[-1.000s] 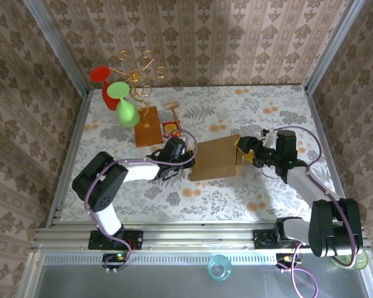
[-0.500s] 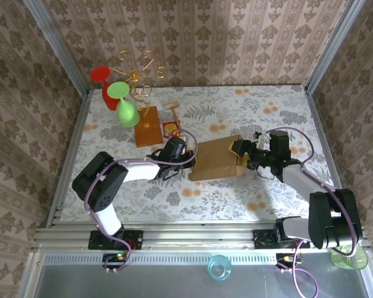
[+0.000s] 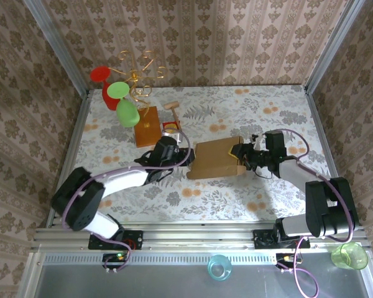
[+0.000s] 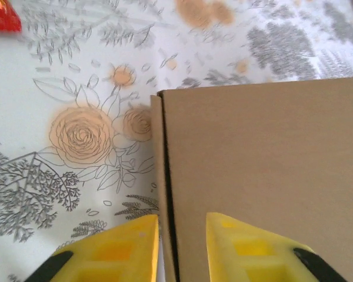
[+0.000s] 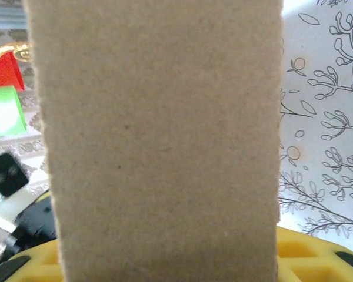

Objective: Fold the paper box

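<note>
Top view: the shallow brown corrugated-cardboard paper box [image 3: 212,160] lies mid-table on the floral tablecloth [image 3: 236,105], between the arms; the left gripper [image 3: 179,155] has backed slightly off its left edge, elbow swung outward; the right gripper [image 3: 241,153] has moved in on the right flap [image 3: 236,149].

Left wrist: yellow fingers [image 4: 115,252] stand apart astride the box's side wall, freshly let go; that side looks finished.

Right wrist: cardboard hides the jaws; clamped or not, I cannot tell.

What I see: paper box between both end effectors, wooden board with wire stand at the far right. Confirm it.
Wrong side: the top external view shows the wooden board at the far left. The paper box does lie between the left end effector and right end effector.
</note>
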You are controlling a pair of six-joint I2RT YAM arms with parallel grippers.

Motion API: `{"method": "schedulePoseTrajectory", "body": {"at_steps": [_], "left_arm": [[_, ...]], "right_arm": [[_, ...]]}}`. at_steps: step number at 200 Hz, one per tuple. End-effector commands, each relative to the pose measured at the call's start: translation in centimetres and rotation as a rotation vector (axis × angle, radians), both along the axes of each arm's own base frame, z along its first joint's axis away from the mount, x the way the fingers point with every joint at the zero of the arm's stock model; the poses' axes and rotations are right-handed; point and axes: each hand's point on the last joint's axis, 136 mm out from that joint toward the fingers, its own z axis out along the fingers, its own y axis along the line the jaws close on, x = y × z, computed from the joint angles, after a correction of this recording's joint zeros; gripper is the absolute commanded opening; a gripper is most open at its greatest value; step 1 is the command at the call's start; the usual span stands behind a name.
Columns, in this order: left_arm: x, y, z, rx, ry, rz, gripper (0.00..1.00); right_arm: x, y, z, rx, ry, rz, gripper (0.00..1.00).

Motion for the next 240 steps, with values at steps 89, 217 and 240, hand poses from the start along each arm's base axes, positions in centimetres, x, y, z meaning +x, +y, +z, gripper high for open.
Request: {"method": "schedulePoseTrajectory", "body": {"at_steps": [89, 217, 240], "left_arm": [[1.0, 4.9, -0.1, -0.259, 0.374, 0.345, 0.55], [-3.4, 5.5, 10.2, -0.005, -0.247, -0.001, 0.61], [-7.4, 2.8, 11.6, 0.187, -0.491, -0.317, 0.61]], "right_arm": [[-0.1, 0.7, 4.8, 0.328, 0.264, -0.016, 0.43], [1.1, 0.9, 4.0, 0.434, 0.386, -0.065, 0.39], [1.1, 0.8, 3.8, 0.419, 0.408, -0.063, 0.39]]}}
